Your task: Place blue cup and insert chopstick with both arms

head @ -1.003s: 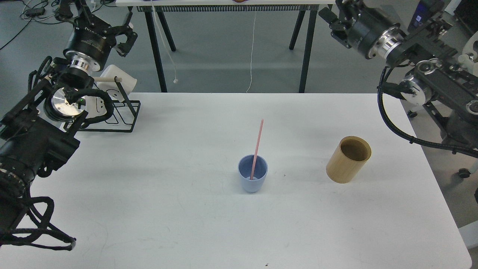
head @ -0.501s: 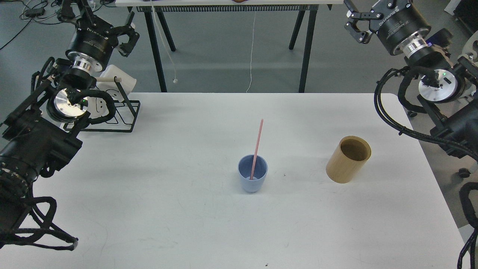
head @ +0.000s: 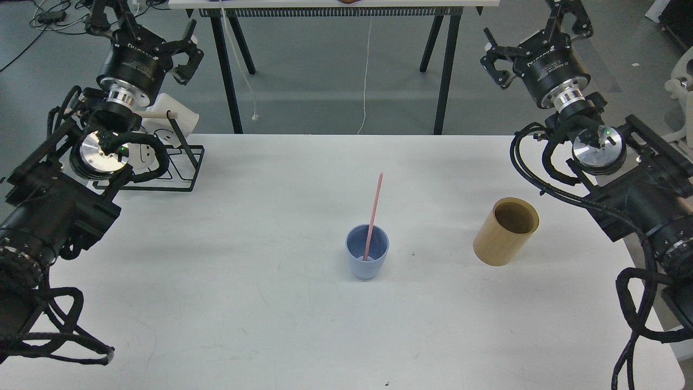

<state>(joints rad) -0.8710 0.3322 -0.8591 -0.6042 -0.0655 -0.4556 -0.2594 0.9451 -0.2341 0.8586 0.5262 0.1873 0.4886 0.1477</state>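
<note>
The blue cup (head: 367, 259) stands upright on the white table (head: 243, 303), a little right of its middle. The pink chopstick (head: 373, 212) stands in the cup and leans against its far rim, its upper half sticking out. My left gripper (head: 145, 31) is raised at the far left, above the mug rack, open and empty. My right gripper (head: 533, 37) is raised at the far right beyond the table's back edge, open and empty. Both are well away from the cup.
A tan wooden cylinder (head: 506, 231) stands upright to the right of the cup. A black wire rack (head: 173, 162) with white mugs (head: 176, 119) and a beige rod sits at the back left corner. A second table's black legs (head: 444, 70) stand behind.
My right arm has swung left and is still moving slowly over the table's right edge, its gripper now pointing up and away. My left arm has barely shifted. The cup and chopstick have not moved.
</note>
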